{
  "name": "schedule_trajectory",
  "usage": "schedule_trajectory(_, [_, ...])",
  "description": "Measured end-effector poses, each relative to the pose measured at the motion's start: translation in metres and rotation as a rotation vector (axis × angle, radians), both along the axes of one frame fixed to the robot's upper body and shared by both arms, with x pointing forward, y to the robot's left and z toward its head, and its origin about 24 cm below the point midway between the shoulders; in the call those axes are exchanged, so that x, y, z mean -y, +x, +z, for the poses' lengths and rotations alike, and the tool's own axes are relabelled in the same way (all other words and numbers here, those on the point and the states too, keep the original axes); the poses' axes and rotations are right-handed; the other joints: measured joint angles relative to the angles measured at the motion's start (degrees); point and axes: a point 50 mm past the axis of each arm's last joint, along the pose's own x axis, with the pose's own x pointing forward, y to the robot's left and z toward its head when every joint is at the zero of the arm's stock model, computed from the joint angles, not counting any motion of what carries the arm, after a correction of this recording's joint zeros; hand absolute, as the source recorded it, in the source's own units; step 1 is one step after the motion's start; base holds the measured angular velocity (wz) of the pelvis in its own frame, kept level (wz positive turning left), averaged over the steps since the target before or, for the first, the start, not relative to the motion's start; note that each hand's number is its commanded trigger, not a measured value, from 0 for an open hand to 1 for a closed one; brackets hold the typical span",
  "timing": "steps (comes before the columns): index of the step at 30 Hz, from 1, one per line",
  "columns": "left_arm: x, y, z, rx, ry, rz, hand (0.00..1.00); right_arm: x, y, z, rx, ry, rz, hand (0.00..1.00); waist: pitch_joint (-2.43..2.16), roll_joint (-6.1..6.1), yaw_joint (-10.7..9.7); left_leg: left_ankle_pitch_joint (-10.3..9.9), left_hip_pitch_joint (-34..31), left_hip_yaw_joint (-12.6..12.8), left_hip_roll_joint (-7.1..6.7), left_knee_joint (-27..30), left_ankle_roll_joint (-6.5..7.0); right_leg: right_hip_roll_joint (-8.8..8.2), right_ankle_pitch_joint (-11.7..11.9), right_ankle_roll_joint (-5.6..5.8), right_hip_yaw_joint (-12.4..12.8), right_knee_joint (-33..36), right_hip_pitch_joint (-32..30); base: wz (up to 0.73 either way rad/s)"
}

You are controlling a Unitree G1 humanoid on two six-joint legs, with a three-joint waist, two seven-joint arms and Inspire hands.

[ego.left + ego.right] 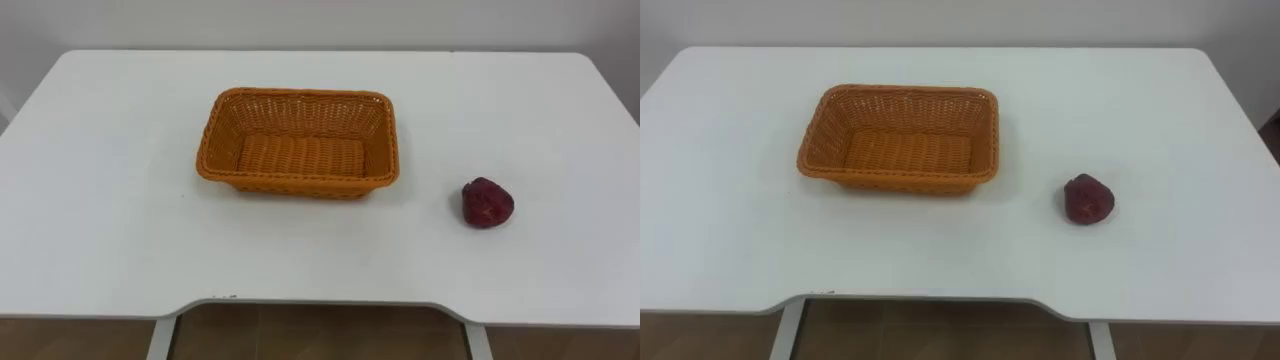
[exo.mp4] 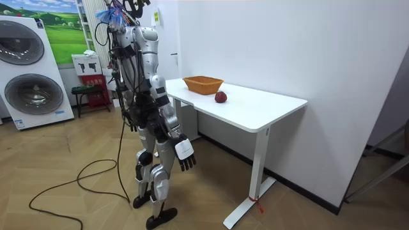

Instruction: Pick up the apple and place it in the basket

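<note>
The right hand (image 2: pixel 185 155) hangs at the robot's side, low beside its thigh and below the level of the tabletop (image 1: pixel 110 200). Its dark fingers are loose and only slightly bent, released and holding nothing. The robot stands upright on the wooden floor (image 2: pixel 77 198), just off the tabletop's near edge and facing it, with this hand on the side nearer the room camera.

Up and forward from the hand, on the white tabletop, lies the apple (image 1: pixel 487 202) — dark red and a little lopsided. It rests on the bare surface towards the robot's right and nearer the front edge than the back.

Farther from the hand, across to the robot's left of the apple, sits the basket (image 1: pixel 300 94). It is a rectangular orange wicker basket with low sloping walls, long side towards the robot. The apple is outside it and well apart from its right-hand wall, a stretch of bare tabletop between them. The basket stands a little farther back on the tabletop than the apple.

The front edge of the tabletop curves inward in the middle, directly before the robot. Beyond the far edge rises a plain white wall (image 2: pixel 287 45). Behind the robot — well away from the hand, at the room view's left — stand two washing machines (image 2: pixel 29 76).
</note>
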Motion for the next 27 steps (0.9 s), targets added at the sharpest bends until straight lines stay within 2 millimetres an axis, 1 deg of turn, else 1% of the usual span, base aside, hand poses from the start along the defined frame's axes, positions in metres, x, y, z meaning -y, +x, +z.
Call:
schedule_trajectory(3, [0.000,0.004,0.000,0.010,0.002,0.000,0.00,0.000,0.000,0.000,-0.001,0.000,-0.002,0.00,-0.04,0.11,0.01,0.00,0.00,0.02,-0.01,0.04,0.00,0.00,0.00,0.00,0.13,0.01,0.01,0.00])
schedule_trajectory(5, [-0.001,0.007,0.000,0.019,0.004,0.009,0.00,0.000,-0.001,0.000,-0.003,0.001,-0.012,0.00,-0.02,0.17,0.42,0.00,0.05,0.05,0.01,0.01,0.00,0.01,0.00,0.00,0.60,0.05,-0.05,0.00])
schedule_trajectory(8, [-0.002,0.010,0.001,0.045,0.000,0.060,0.00,0.000,-0.003,-0.001,0.019,0.018,-0.145,0.00,0.08,0.15,0.39,0.00,0.24,0.20,0.00,-0.10,0.00,0.01,0.00,0.00,0.74,0.06,0.31,-0.01])
schedule_trajectory(9, [-0.002,0.010,0.001,0.052,-0.002,0.084,0.00,0.002,-0.005,0.000,0.036,0.022,-0.246,0.00,0.30,0.48,0.28,0.00,0.51,0.31,0.00,-0.16,0.00,0.02,0.00,0.00,0.85,-0.02,0.84,-0.03])
schedule_trajectory(10, [-0.002,0.008,0.001,0.056,-0.002,0.112,0.00,0.004,-0.007,0.000,0.064,0.024,-0.377,0.00,0.30,0.61,0.11,0.00,0.79,0.30,-0.03,-0.27,0.00,0.03,0.00,0.00,0.71,-0.06,1.05,0.00])
schedule_trajectory(11, [-0.003,0.008,0.001,0.062,-0.002,0.131,0.00,0.006,-0.007,0.001,0.081,0.026,-0.449,0.00,0.29,0.58,-0.07,0.00,0.94,0.25,-0.04,-0.39,0.00,0.04,-0.01,0.01,0.71,-0.08,1.08,0.04])
schedule_trajectory(12, [-0.007,0.007,0.002,0.076,0.006,0.167,0.00,0.011,-0.006,0.002,0.123,0.021,-0.580,0.00,0.27,0.60,-0.98,0.00,0.96,0.16,-0.04,-0.46,0.00,0.05,-0.01,0.01,0.66,-0.08,1.35,0.00])
schedule_trajectory(13, [-0.011,0.002,0.003,0.083,0.018,0.202,0.00,0.020,0.000,0.006,0.196,0.011,-0.723,0.00,0.19,0.53,-1.69,0.00,0.97,0.23,-0.15,-0.44,0.00,0.07,-0.01,0.01,0.66,-0.06,1.39,0.00])
schedule_trajectory(14, [-0.013,0.001,0.004,0.089,0.026,0.212,0.00,0.026,0.002,0.009,0.231,-0.001,-0.796,0.00,0.20,0.64,-2.02,0.00,0.96,0.27,-0.28,-0.43,0.00,0.08,-0.01,0.01,0.66,-0.06,1.38,0.00])
schedule_trajectory(15, [-0.017,0.000,0.005,0.102,0.042,0.235,0.00,0.036,0.005,0.013,0.300,-0.027,-0.944,0.00,0.15,0.75,-2.92,0.00,0.97,0.27,-0.35,-0.44,0.00,0.08,-0.01,0.01,0.69,-0.06,1.36,0.00])
schedule_trajectory(16, [-0.020,-0.002,0.006,0.108,0.056,0.255,0.00,0.045,0.008,0.019,0.364,-0.053,-1.084,0.00,0.13,0.78,-3.41,0.00,0.95,0.26,-0.37,-0.39,0.00,0.08,-0.01,0.01,0.67,-0.05,1.27,0.00])
schedule_trajectory(17, [-0.021,-0.002,0.006,0.112,0.063,0.262,0.00,0.050,0.010,0.021,0.389,-0.067,-1.142,0.00,0.13,0.79,-3.66,0.00,0.90,0.27,-0.37,-0.35,0.00,0.08,-0.01,0.01,0.64,-0.01,1.19,0.00])
schedule_trajectory(19, [-0.025,0.001,0.008,0.129,0.080,0.260,0.00,0.070,0.025,0.037,0.498,-0.118,-1.303,0.00,0.05,0.84,-4.73,0.02,0.52,0.38,-0.38,-0.18,0.02,0.04,-0.01,0.02,0.68,0.37,0.78,-0.02])
schedule_trajectory(20, [-0.026,0.002,0.009,0.133,0.082,0.258,0.00,0.075,0.030,0.043,0.530,-0.134,-1.326,0.00,0.03,0.90,-4.78,0.02,0.43,0.49,-0.37,-0.13,0.02,0.03,-0.02,0.03,0.74,0.58,0.58,-0.07])
schedule_trajectory(21, [-0.029,0.000,0.009,0.135,0.088,0.260,0.00,0.087,0.042,0.057,0.608,-0.172,-1.352,0.00,-0.04,0.97,-4.85,0.04,0.15,1.05,-0.34,-0.03,0.05,-0.02,-0.06,0.07,0.77,1.20,-0.03,-0.11])
schedule_trajectory(22, [-0.031,0.002,0.011,0.147,0.095,0.257,0.00,0.097,0.056,0.075,0.694,-0.212,-1.363,0.00,-0.05,0.96,-4.86,0.09,-0.02,1.24,-0.36,0.00,0.13,-0.07,-0.06,0.07,0.93,1.39,-0.40,-0.10])
schedule_trajectory(23, [-0.031,0.003,0.011,0.150,0.097,0.255,0.00,0.102,0.063,0.085,0.738,-0.241,-1.352,0.00,-0.04,0.96,-4.86,0.11,-0.04,1.32,-0.37,0.03,0.16,-0.07,-0.06,0.07,1.07,1.47,-0.48,-0.07])
schedule_trajectory(24, [-0.032,0.004,0.011,0.152,0.100,0.249,0.00,0.110,0.074,0.104,0.823,-0.299,-1.331,0.00,-0.08,0.88,-4.68,0.11,-0.01,1.40,-0.37,0.07,0.16,-0.07,-0.06,0.08,1.19,1.52,-0.49,-0.03])
schedule_trajectory(25, [-0.033,0.003,0.011,0.151,0.100,0.247,0.00,0.115,0.085,0.123,0.901,-0.351,-1.313,0.00,-0.07,0.82,-4.60,0.11,-0.17,1.38,-0.36,-0.11,0.16,-0.06,-0.07,0.09,1.31,1.64,-0.69,-0.04])
schedule_trajectory(26, [-0.032,0.003,0.011,0.149,0.099,0.246,0.00,0.116,0.092,0.133,0.937,-0.378,-1.299,0.00,-0.12,0.78,-4.52,0.11,-0.41,1.33,-0.35,-0.16,0.16,-0.06,-0.08,0.11,1.36,1.85,-1.10,-0.04])
schedule_trajectory(27, [-0.032,0.003,0.011,0.149,0.098,0.241,0.00,0.117,0.102,0.154,1.005,-0.447,-1.261,0.00,-0.14,0.78,-4.40,0.19,-1.14,1.33,-0.36,-0.02,0.20,-0.10,-0.08,0.11,1.34,1.97,-1.83,0.00])
